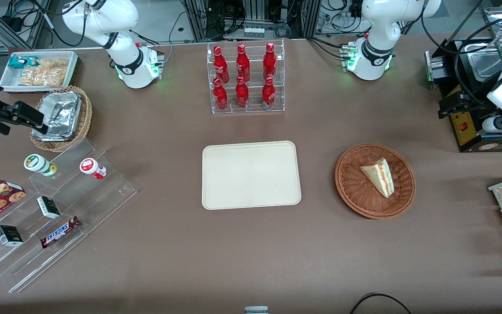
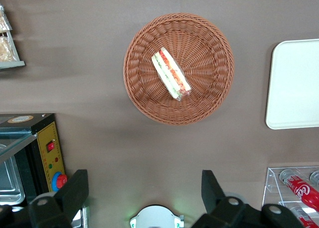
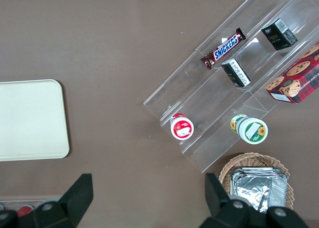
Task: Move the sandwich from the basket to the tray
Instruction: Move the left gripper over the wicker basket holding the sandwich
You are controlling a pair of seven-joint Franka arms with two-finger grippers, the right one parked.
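In the round reddish-brown basket (image 1: 375, 180) the sandwich (image 1: 379, 176) lies on its side, a little off the middle, with its striped cut edge of red, orange and green turned toward the working arm's end of the table. The cream tray (image 1: 251, 175) is bare and stands beside the basket, toward the parked arm's end, with a strip of brown table (image 1: 242, 257) between them. The gripper (image 2: 144, 195) hangs high above the table, well apart from the basket, and its two dark fingers (image 2: 76, 189) are spread wide with nothing between them; in the front view the gripper itself shows at the right, by the toaster oven. I judge that the task is at its very start: the approach to the sandwich is not yet made. Several things could go wrong from here. The wedge is soft and lies flat, so if the fingers close across the bread faces too strongly, the layers may be pressed out or the slices may slide on each other. If the fingers do not line up with the long sides of the wedge, one finger may push it against the woven wall and tip it. The basket looks light, so a finger that catches the weave could drag or lift the basket together with the sandwich. A weak grip could drop the sandwich on the table between basket and tray.
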